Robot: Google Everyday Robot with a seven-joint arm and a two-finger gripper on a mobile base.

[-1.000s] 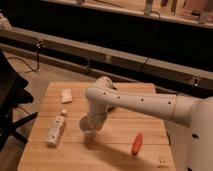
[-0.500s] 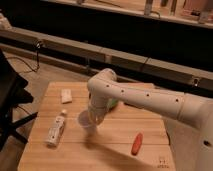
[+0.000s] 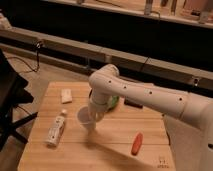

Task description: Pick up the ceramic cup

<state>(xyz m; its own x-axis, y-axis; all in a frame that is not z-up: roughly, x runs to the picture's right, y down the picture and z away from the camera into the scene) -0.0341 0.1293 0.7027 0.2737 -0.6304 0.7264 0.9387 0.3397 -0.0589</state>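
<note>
Item 1. Ceramic cup (image 3: 85, 118): small, white, handleless, mouth turned up and slightly toward the camera. It sits at the lower end of the robot's forearm, above the middle-left of the bench (image 3: 107, 150). It appears lifted a little clear of the wood, with a shadow on the boards below and to its right; whether its base still touches cannot be told.

Item 2. Hand (image 3: 94, 116): at the cup's right side, pointing down from the bent white arm (image 3: 145, 95). Its fingers are closed. Judged by the cup hanging against it, a hold on the rim or wall is likely, which would explain the cup's slight tilt.

Item 3. White bottle with label (image 3: 56, 128): lying on its side near the bench's left edge, well apart from the cup, out of the arm's way.

Item 4. Small pale block (image 3: 66, 95): flat at the rear left of the bench.

Item 5. Green bowl (image 3: 114, 102): mostly hidden behind the arm, only a green edge showing.

Item 6. Orange-red carrot-like piece (image 3: 136, 143): lying at the front right, apart from everything else.

Assessment: the lift seems begun; a straight rise would keep the cup from slipping.
</note>
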